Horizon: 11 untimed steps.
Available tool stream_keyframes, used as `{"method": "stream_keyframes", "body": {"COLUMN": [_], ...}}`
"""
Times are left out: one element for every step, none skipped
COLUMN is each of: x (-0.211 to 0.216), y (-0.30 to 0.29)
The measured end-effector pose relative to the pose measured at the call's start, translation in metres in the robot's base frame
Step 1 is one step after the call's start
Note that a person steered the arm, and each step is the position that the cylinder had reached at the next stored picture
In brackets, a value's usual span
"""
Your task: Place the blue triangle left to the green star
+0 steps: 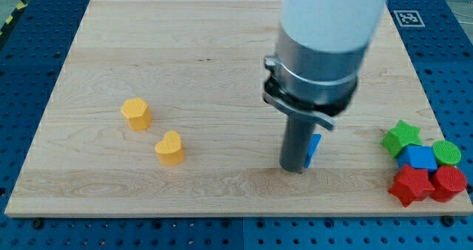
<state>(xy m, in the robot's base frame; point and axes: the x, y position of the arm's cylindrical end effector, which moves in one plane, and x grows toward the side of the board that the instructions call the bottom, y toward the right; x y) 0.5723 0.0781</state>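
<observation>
You are looking down at a pale wooden board (222, 50) lying on a blue pegboard table (29, 95). A thick white and grey arm (325, 35) comes down from the view's top, right of centre, and narrows to a dark rod. Its lower end, my tip (293, 169), rests on the board near the view's bottom edge, a little right of the middle. The tool is a plain rod with nothing to open or close, so it grasps nothing; it can only push.

The blue triangle (314, 149) sits right against the tip on the view's right side, mostly hidden behind the rod, so only a narrow blue sliver shows. You cannot tell whether the two actually touch.

The green star (401, 137) lies well to the view's right of the triangle, near the board's right edge. It heads a tight cluster: a blue block (419, 158) just below it, a round green block (446, 151) to the right, and two red blocks along the bottom, a star-like one (410, 185) and a rounder one (450, 183) beside it.

On the view's left side, well apart from everything else, sit two yellow-orange blocks: one (137, 113) higher and further left, and a heart-shaped one (170, 148) lower and to its right.
</observation>
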Motion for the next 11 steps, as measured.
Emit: {"method": "stream_keyframes", "body": {"x": [0.028,0.029,0.020,0.012,-0.001,-0.012,-0.026,-0.035,-0.035,-0.030,-0.023], "y": [0.025,0.033,0.028,0.014,-0.001,-0.015,-0.017,-0.008,0.010,0.027,0.036]}}
